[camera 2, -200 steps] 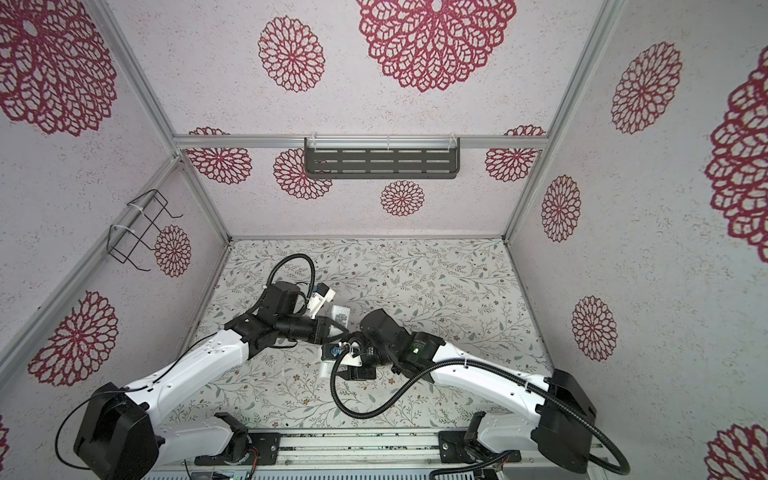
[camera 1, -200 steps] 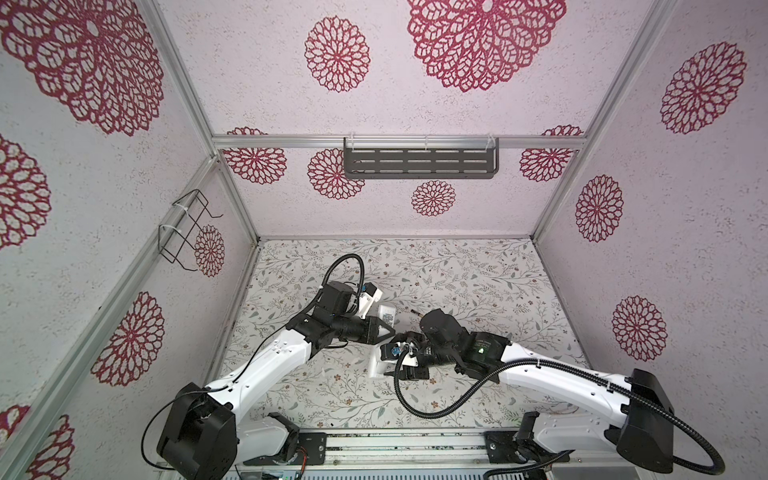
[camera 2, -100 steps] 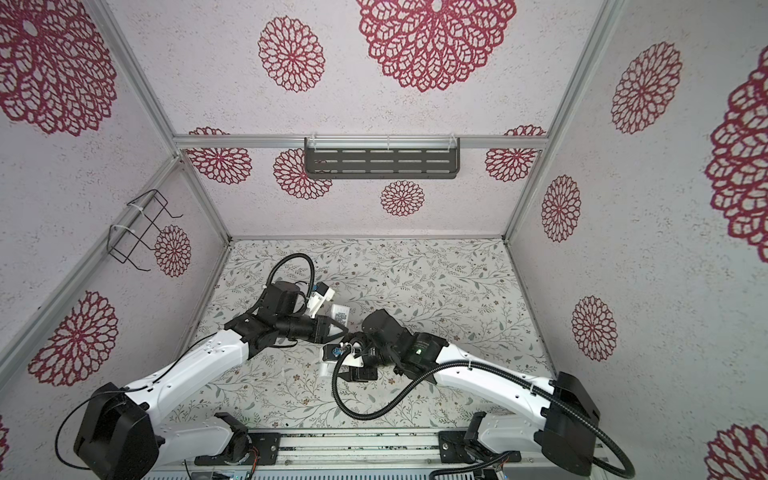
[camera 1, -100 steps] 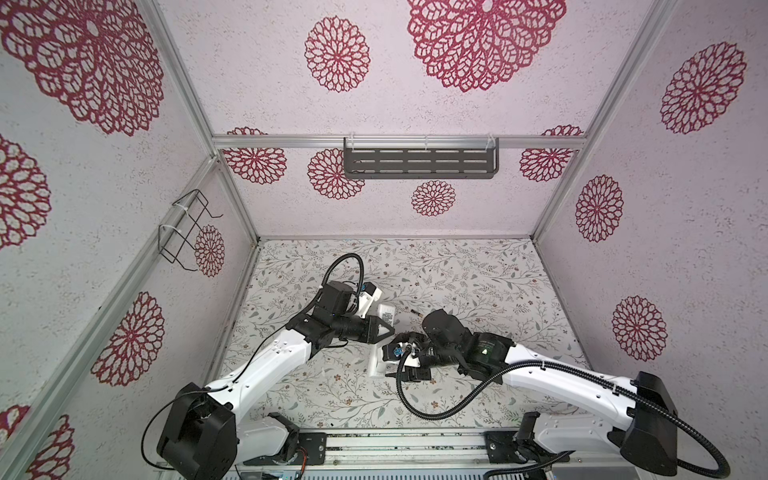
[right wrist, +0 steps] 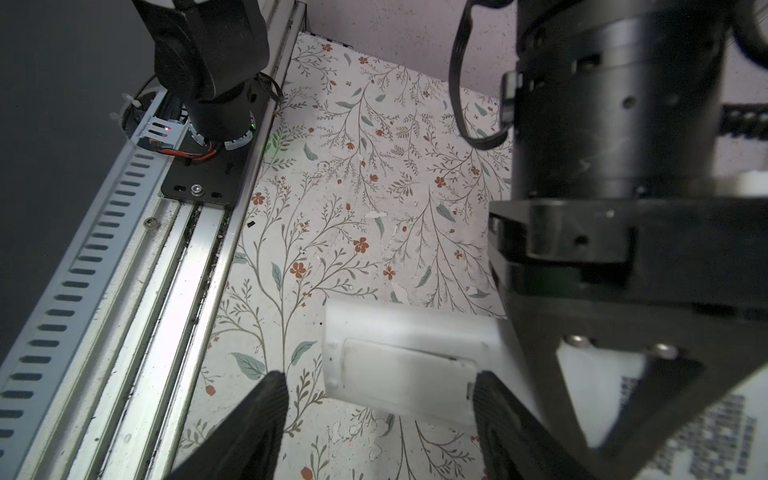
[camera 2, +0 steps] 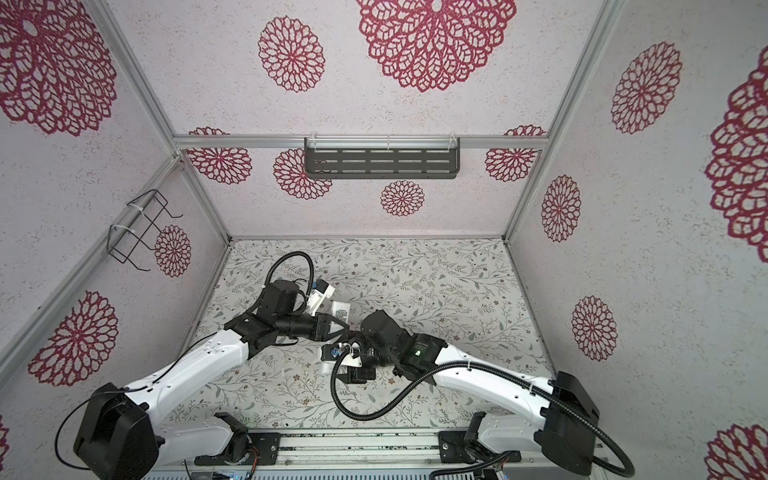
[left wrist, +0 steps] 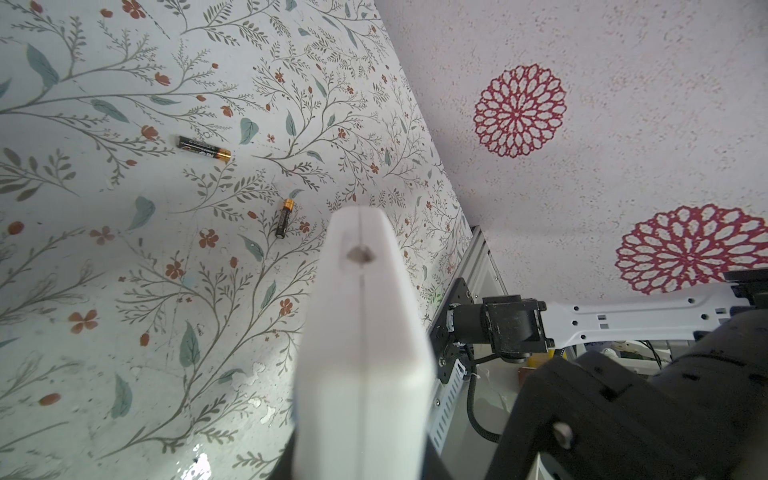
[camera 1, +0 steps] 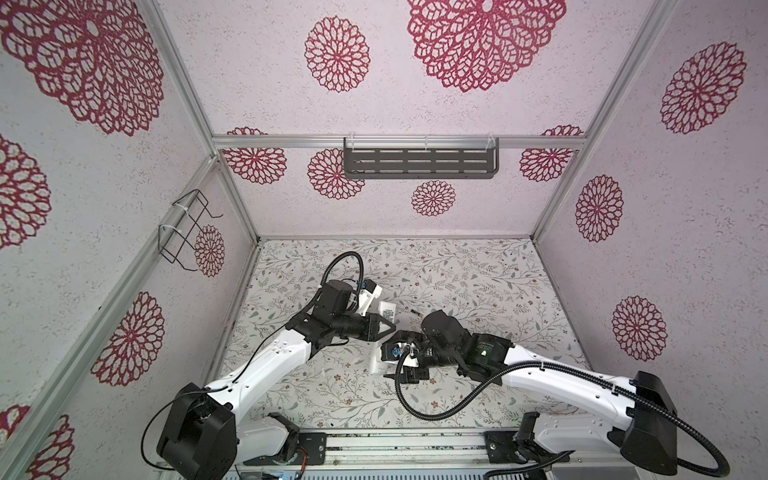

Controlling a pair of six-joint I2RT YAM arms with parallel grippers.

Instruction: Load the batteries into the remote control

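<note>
The remote control (left wrist: 361, 332) is a long white bar, and my left gripper (camera 1: 388, 328) is shut on its middle, holding it well above the table. In both top views its labelled upper part (camera 2: 340, 309) shows beyond the jaws. Its other end (right wrist: 403, 370), with a cover panel on the back, lies between the spread fingers (right wrist: 257, 415) of my open right gripper (right wrist: 374, 415). One finger is close against the panel's edge, the other stands apart. Two batteries (left wrist: 203, 148) (left wrist: 284, 218), dark with gold ends, lie loose on the flowered table. One battery (camera 1: 413, 311) shows in a top view.
The metal rail (right wrist: 124, 291) and the left arm's base (right wrist: 208, 62) run along the table's front edge. A wire rack (camera 1: 187, 232) hangs on the left wall and a dark slotted shelf (camera 1: 419, 162) on the back wall. The right arm's black cable (camera 1: 415, 399) loops over the front of the table.
The right gripper's jaws have spread wider around the remote's end. Both arms have barely shifted, and the left gripper still holds the remote.
</note>
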